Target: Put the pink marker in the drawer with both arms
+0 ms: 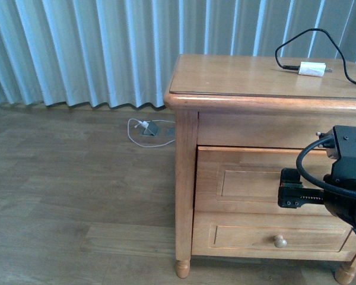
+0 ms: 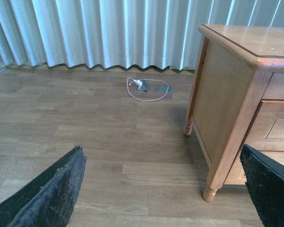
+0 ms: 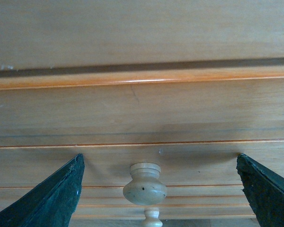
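So our right tool (image 3: 158, 189) is wide open right in front of the drawer (image 1: 249, 181), with the knob (image 3: 145, 184) sitting between the fingers but not touched yet. The drawer looks shut, or barely cracked. Biggest risk as we see it: the knob is small and rounded, so if we close off-centre the fingers could slide off it, or we pull crooked and the drawer binds in the cabinet (image 1: 187, 196).

Left tool (image 2: 161, 194) is open too and holding nothing, off to the side of the cabinet over the floor (image 2: 85, 132).

Annoying part: we can't find the pink marker in any view. The cabinet top only shows a white charger (image 1: 312, 68) with its black cable. The right arm also blocks the drawer's knob in the front view.
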Available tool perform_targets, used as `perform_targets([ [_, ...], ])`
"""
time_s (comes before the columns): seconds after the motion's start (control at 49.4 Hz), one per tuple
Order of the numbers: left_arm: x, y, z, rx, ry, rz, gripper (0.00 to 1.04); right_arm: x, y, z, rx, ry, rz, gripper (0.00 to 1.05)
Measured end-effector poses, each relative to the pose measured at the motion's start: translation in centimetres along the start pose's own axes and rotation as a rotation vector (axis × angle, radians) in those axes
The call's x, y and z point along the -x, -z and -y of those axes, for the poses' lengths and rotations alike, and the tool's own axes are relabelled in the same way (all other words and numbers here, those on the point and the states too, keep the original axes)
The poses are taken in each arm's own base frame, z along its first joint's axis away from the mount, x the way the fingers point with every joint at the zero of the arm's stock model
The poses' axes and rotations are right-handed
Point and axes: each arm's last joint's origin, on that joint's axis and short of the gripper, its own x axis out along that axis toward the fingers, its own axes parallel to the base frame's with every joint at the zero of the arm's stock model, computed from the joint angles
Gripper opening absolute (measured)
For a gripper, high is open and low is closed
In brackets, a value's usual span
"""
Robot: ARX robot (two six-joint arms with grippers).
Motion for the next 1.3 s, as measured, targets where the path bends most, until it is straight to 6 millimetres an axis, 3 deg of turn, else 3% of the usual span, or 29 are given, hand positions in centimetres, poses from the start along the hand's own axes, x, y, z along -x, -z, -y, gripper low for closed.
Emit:
perform_targets([
  [0.425,0.0,0.0,0.0,0.000,0.000,0.000,0.99,-0.7,-0.2,0.3,-0.002,0.007,-0.003,0.96],
  [0.608,0.0,0.0,0.0,0.000,0.000,0.000,0.99,1.0,-0.9,1.5,0.017,0.046,-0.001,0.96],
  [0.891,0.0,0.0,0.0,0.000,0.000,0.000,0.99,9.0,-2.0,3.1,0.012,0.000,-0.042,0.96],
  [0.972,0.0,0.0,0.0,0.000,0.000,0.000,0.99,13.0,-2.6,3.5,0.014,-0.036,-0.068,0.96],
  [1.175,0.0,0.0,0.0,0.000,0.000,0.000,0.99,20.2,-4.9,4.6,-0.016,-0.096,-0.078,0.96],
  [1.297,0.0,0.0,0.0,0.000,0.000,0.000,0.99,23.2,-5.8,4.8,-0.022,-0.117,-0.062,0.96],
])
